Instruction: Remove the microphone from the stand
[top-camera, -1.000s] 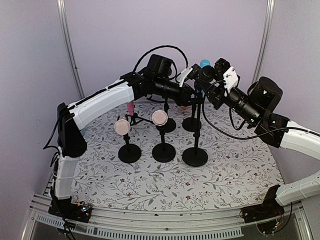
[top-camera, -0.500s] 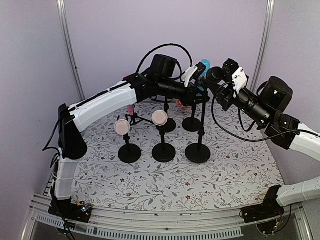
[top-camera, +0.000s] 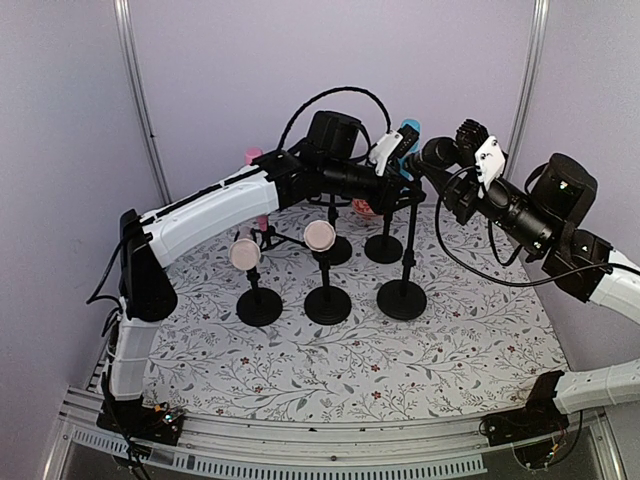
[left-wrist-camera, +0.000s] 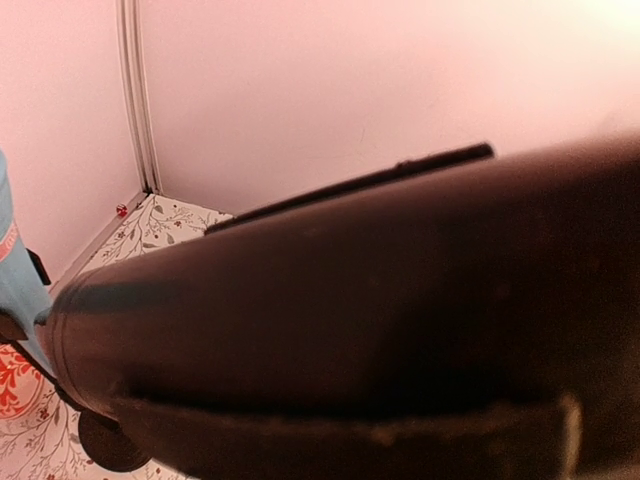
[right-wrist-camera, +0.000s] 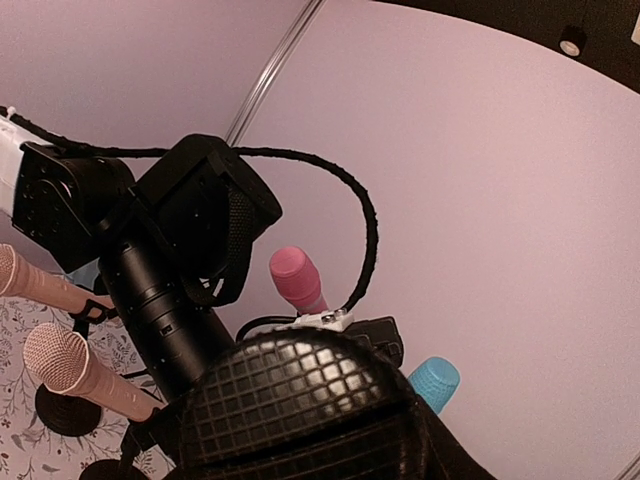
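Right fingers (top-camera: 452, 152) look clamped on the black microphone (top-camera: 433, 152) atop the front stand (top-camera: 406, 245). Left fingers (top-camera: 385, 183) sit at the stand's top, apparently closed on something. We flag: if the microphone sticks, the stand tips onto the neighbouring microphones (top-camera: 320, 236).

The surface (top-camera: 330, 370) is covered with a light cloth (top-camera: 460, 345) printed with thin grey twigs and small red flowers, and a silver metal rail (top-camera: 330, 432) runs along its near edge. Behind it stands a plain back wall (top-camera: 230, 60) of pale lilac colour, which meets the left wall (top-camera: 50, 150) at a slim left post (top-camera: 140, 100) and the right wall (top-camera: 590, 90) at a slim right post (top-camera: 530, 80), both of bright metal. The light is soft and even, with only weak shadows on the cloth, and in both wrist views the walls look more pink.
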